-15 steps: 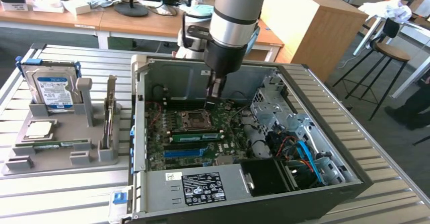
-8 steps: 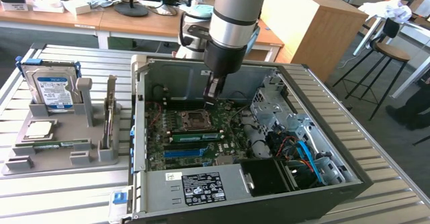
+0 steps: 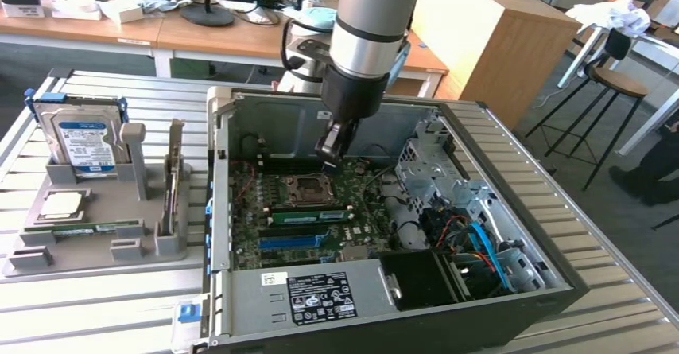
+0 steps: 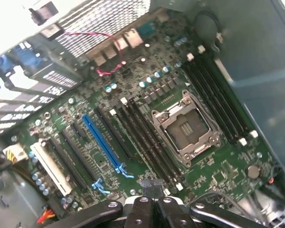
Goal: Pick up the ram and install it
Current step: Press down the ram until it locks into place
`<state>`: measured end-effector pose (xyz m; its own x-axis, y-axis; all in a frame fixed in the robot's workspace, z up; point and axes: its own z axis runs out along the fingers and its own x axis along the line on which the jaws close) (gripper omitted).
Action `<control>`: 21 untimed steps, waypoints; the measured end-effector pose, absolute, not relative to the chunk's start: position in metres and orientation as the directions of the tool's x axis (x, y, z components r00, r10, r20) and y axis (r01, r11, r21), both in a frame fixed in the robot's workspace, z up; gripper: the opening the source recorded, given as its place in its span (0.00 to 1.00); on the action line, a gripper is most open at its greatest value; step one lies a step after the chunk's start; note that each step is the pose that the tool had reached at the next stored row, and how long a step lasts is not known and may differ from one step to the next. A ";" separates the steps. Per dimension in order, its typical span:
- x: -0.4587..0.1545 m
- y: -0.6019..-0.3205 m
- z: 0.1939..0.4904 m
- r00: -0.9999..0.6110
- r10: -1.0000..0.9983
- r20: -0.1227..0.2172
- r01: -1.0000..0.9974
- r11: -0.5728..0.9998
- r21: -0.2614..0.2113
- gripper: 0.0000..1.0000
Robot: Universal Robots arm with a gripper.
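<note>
Right now tool is closed, empty, above motherboard; ram there looks light, stiff, fragile — grip edges, prob.

No wording can be read: the black-and-white label on the grey metal power-supply box and the blue-and-white hard-drive sticker at nine o'clock show only illegible print.

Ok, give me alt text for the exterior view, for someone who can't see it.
A robot arm reaches down into an open PC case, its shut gripper just above the motherboard near the CPU socket. On the exterior view's left, a grey tray holds an upright hard drive.
</note>
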<state>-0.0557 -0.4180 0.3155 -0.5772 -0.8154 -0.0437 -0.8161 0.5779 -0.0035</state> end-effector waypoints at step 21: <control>-0.058 -0.418 0.311 -0.752 -0.658 -0.044 -0.658 0.753 -0.004 0.10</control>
<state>-0.0577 -0.4180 0.3106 -0.7518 -0.6579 -0.0437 -0.6584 0.7526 -0.0035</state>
